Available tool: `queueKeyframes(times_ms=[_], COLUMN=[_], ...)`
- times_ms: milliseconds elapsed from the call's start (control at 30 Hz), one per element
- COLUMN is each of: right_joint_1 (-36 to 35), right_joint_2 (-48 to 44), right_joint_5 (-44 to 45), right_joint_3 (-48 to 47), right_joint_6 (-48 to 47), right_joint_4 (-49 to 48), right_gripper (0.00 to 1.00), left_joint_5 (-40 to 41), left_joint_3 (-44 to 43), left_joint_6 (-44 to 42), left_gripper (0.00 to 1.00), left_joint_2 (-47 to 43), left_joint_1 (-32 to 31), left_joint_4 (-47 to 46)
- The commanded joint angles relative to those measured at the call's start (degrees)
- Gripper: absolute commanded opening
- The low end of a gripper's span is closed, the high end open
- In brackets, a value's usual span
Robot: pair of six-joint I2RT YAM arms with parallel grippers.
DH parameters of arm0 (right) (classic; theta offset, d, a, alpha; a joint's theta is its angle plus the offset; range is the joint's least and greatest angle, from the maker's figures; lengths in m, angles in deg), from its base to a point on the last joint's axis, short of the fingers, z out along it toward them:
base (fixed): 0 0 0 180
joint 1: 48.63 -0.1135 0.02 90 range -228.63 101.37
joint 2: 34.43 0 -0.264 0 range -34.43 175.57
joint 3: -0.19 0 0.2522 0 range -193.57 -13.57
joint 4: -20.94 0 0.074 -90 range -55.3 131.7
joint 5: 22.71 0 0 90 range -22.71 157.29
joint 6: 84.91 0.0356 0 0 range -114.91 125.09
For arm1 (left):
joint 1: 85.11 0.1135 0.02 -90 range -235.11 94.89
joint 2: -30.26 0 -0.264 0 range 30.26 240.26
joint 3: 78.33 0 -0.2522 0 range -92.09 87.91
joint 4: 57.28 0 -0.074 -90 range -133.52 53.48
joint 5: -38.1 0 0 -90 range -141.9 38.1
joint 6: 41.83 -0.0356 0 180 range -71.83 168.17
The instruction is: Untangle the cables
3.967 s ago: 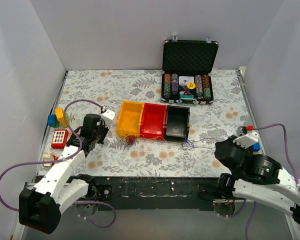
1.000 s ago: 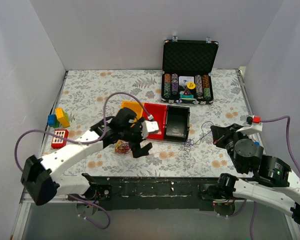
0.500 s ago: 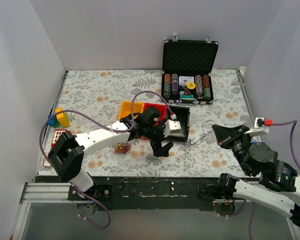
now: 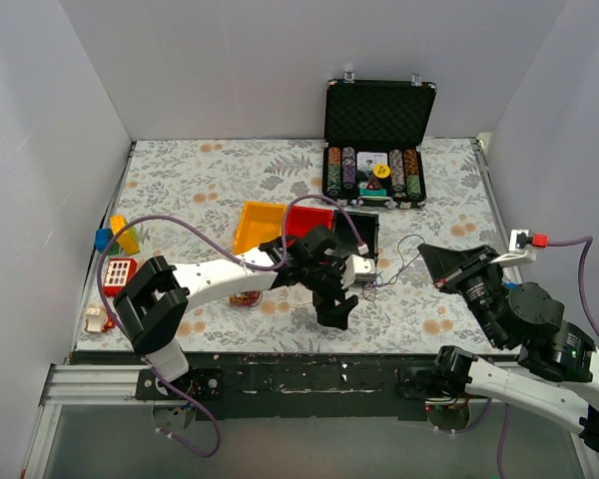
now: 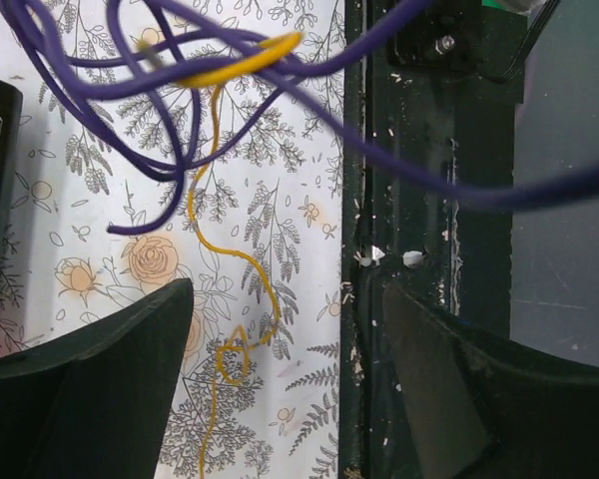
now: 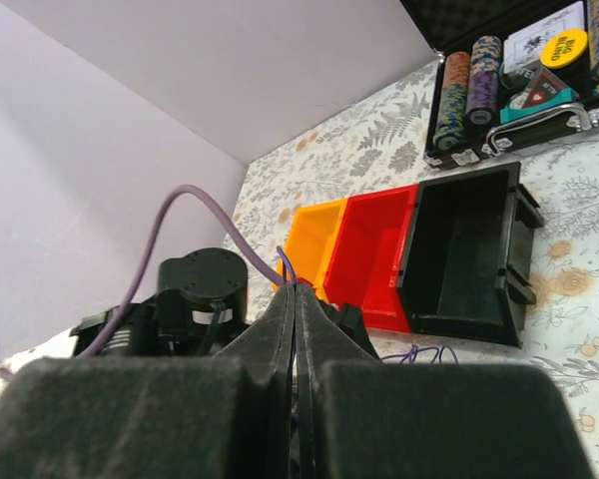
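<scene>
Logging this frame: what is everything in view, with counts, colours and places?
cables: several thin wires, purple and yellow, in front of the bins, strung toward the right arm
clump: one, red-yellow wire, in front of the yellow bin
yellow bin, red bin, black bin: one each, side by side mid-table
case: one, black, open, far edge
poker chips: several mixed-colour rows inside the case
blocks: blue and yellow, left edge
red toy: one, white buttons, beside the blocks
table: one, floral cover
left gripper: open, over the cables near the front edge
right gripper: shut on a purple cable
</scene>
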Motion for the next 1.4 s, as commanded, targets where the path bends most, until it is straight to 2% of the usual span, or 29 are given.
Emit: queueKeyframes(times_ms=[0,67,100,233,267,533,767,1067,1200,1367], right_joint_1=[-0.01,-0.01,-0.01,-0.01,-0.01,-0.01,-0.01,-0.01,-0.01,-0.01], right_joint_2=[1.38,2.0,2.09,1.74,1.56,0.77,1.47,3.58,4.63,9.02], right_joint_5=[-1.57,-2.1,-2.28,-2.02,-1.76,3.51,8.17,12.13,11.26,7.83], right_joint_3=[-4.88,-5.76,-5.94,-6.11,-6.2,-8.92,-11.91,-18.07,-18.24,-16.93], right_joint_6=[-0.68,-0.77,-0.77,-1.38,-1.47,-1.65,-3.93,-8.5,-10.08,-10.44], right_joint_4=[-3.6,-3.51,-3.51,-3.86,-3.51,3.43,7.39,8.54,6.61,3.62], right_gripper=[0.01,0.01,0.01,0.01,0.01,0.01,0.01,0.01,0.01,0.01], left_joint_5=[-0.44,-0.44,-0.35,3.06,4.29,10.98,18.44,26.89,25.84,22.51], left_joint_3=[-2.1,-1.75,-1.48,0.89,1.59,6.95,16.7,30.24,30.43,23.24], left_joint_6=[1.65,1.65,1.39,1.3,1.39,0.34,-4.06,-8.1,-7.05,-4.6], left_gripper=[0.7,0.65,0.58,0.08,0.0,0.0,0.0,0.0,0.0,0.0], left_joint_2=[0.8,0.98,0.89,-0.51,-1.04,-10.7,-21.33,-30.4,-31.63,-32.16], left_joint_1=[-0.23,-0.23,-0.23,-0.23,-0.23,1.53,6.01,7.24,7.33,7.33], left_joint_4=[-2.56,-2.91,-3.0,-4.84,-5.02,-1.34,2.79,-0.01,0.25,3.75])
